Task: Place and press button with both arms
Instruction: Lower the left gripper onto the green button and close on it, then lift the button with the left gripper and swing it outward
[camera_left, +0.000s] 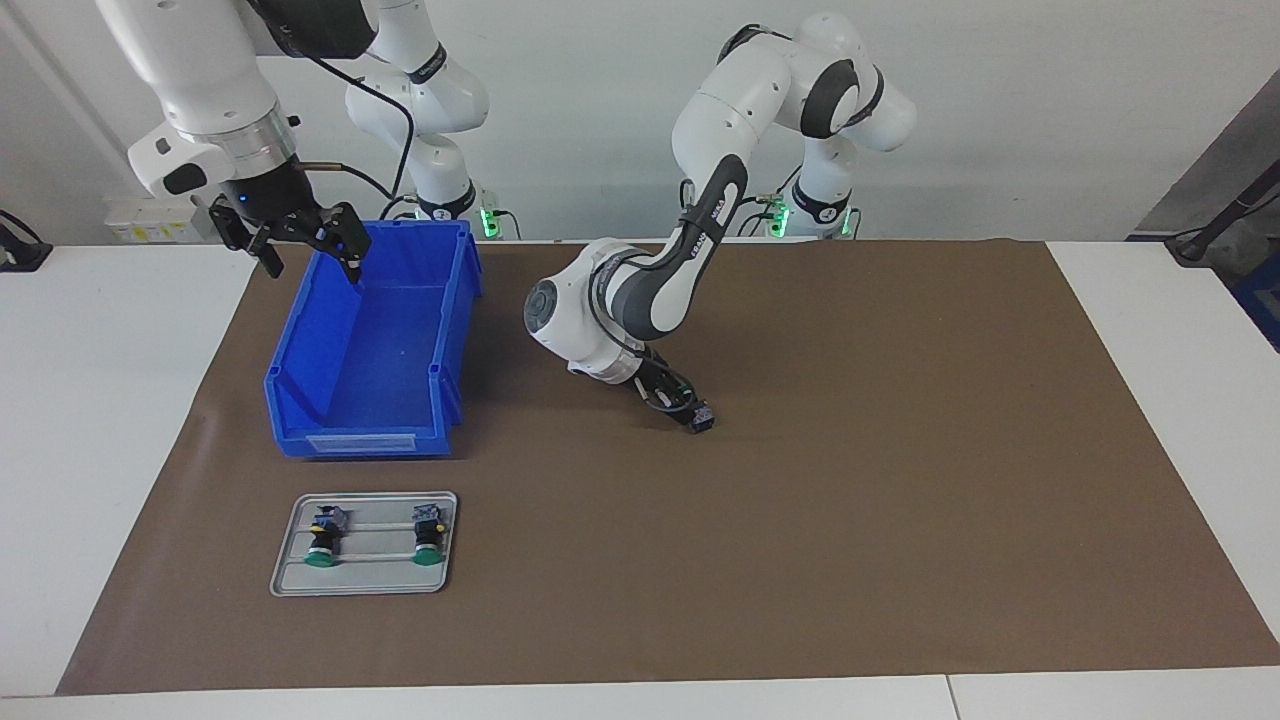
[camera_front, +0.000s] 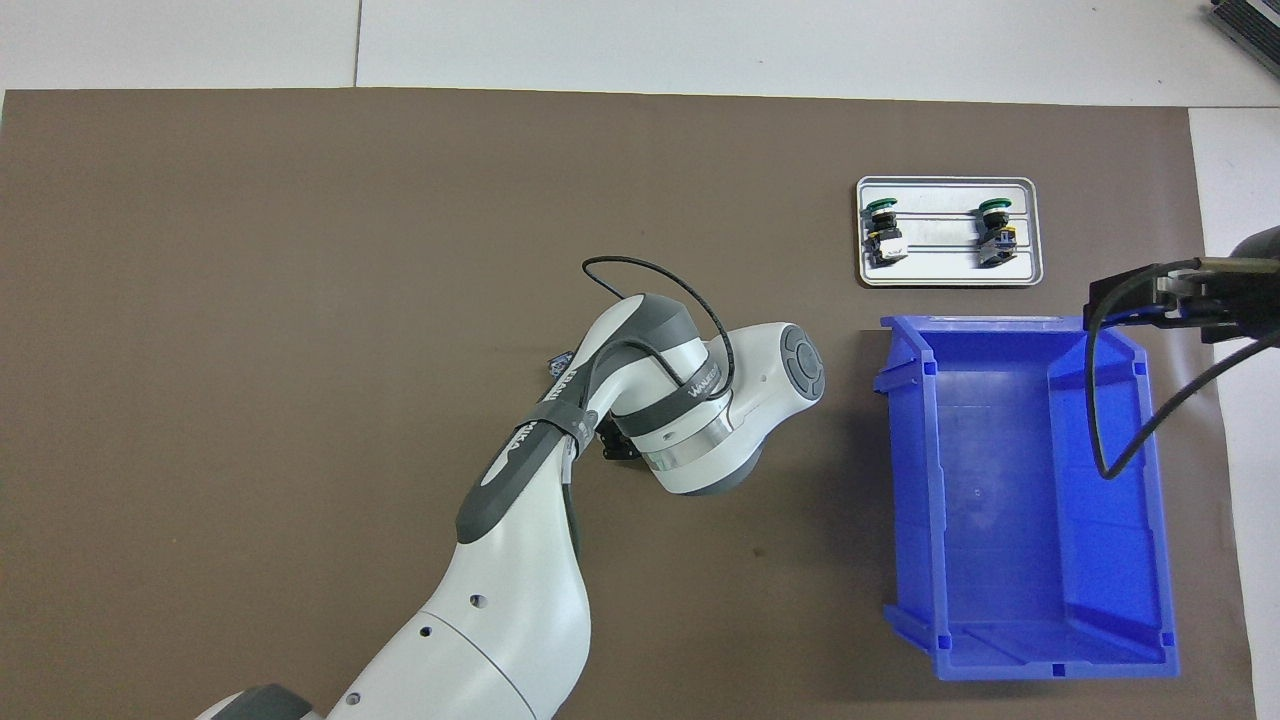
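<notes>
The blue bin (camera_left: 375, 350) stands empty beneath the wide-open, waiting right gripper (camera_left: 300, 245). Down on the brown mat (camera_left: 900, 450) mid-table, the left gripper (camera_left: 690, 412) seems to pinch the button (camera_left: 702, 416), partly hidden. Lift straight and slowly to keep the grip.

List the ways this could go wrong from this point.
1. The left end effector is low on the brown mat at a button, and only the button's block end shows; a grip that far out may let it twist or slip once lifted.
2. The metal tray already holds two buttons, so placing a third could knock one.
3. The right end effector hangs open over the blue bin, close to the tray; the arms might crowd each other there.
</notes>
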